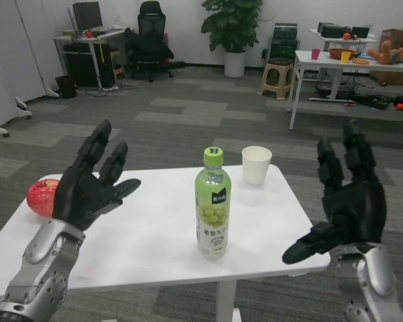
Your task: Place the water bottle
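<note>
The clear plastic water bottle with a green cap and grape label (213, 204) stands upright near the middle of the white rectangular table (148, 248), touched by neither hand. Your left hand (91, 184) is raised over the table's left part, fingers spread wide and holding nothing; your right hand (346, 201) is raised off the right edge, likewise spread and holding nothing. A white paper cup (256, 164) stands just behind the bottle, to its right; a red apple (41, 196) sits at the far left edge. Note the hazards: the tall, narrow bottle would likely topple under a sideways approach, and a high grasp could swing it into the cup.
</note>
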